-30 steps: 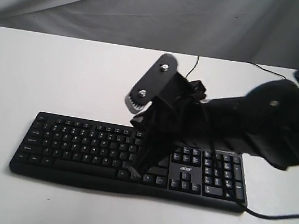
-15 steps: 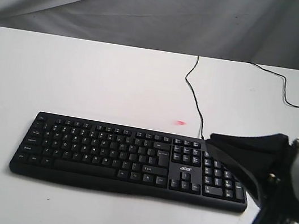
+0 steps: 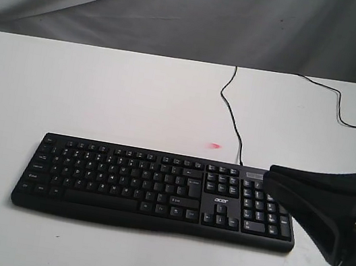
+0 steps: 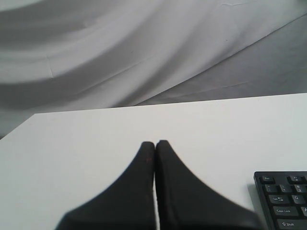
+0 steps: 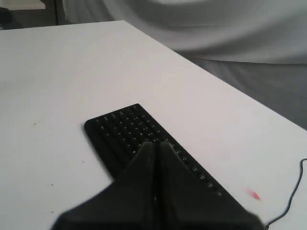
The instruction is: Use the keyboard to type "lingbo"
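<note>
In the exterior view, the keyboard lies flat on the white surface, near the front edge. Its thin cable runs away to the back. A second ago my right tool was above the keys in the middle. Now it has pulled back to the right side, and its tip sits in front of the number pad end. All the letter keys are bare again. I think this means I am between key presses or done, but I cannot tell which letters are already typed. The right tool is closed, with its two fingers pressed together, and it holds nothing. Part of the number pad is hidden behind it. My left tool does not show here. There is a small pink spot on the surface behind the keyboard, and I cannot tell what it is.

In the left wrist view, my left tool is closed and empty too. It is over bare surface. Only one corner of the keyboard shows, cut off at the edge.

In the right wrist view, my right tool is closed, in front of the keyboard. It hides the near keys. The letters are too small to read.
</note>
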Motion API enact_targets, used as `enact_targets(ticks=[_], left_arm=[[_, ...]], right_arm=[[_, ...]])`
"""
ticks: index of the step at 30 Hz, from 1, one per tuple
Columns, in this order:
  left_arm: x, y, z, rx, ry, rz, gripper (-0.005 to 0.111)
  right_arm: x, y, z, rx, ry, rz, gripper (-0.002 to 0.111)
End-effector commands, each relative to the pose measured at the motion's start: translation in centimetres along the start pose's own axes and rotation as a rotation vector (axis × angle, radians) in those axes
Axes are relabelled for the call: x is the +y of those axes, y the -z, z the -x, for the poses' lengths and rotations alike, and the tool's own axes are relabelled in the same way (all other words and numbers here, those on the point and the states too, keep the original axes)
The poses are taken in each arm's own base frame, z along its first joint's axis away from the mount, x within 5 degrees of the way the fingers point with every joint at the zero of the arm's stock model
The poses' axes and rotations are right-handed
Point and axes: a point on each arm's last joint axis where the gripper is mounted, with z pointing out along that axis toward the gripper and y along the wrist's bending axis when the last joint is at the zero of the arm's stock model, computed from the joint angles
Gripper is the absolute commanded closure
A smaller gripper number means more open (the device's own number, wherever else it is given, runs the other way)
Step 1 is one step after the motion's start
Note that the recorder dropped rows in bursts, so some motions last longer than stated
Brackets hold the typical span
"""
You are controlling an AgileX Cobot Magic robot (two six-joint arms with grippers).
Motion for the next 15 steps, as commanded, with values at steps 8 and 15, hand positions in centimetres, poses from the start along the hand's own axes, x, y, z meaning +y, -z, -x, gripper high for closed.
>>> enact_targets(ticks=[8, 15], left_arm=[[0.0, -0.1, -0.1, 0.001, 0.003, -0.004, 0.106], [0.0, -0.1, -0.1, 0.001, 0.003, -0.004, 0.106]], right_arm=[[-2.2, 3.8, 0.9, -0.181, -0.029, -0.280, 0.108], [-2.3, 8.3, -0.4, -0.323, -0.021, -0.510, 0.108]])
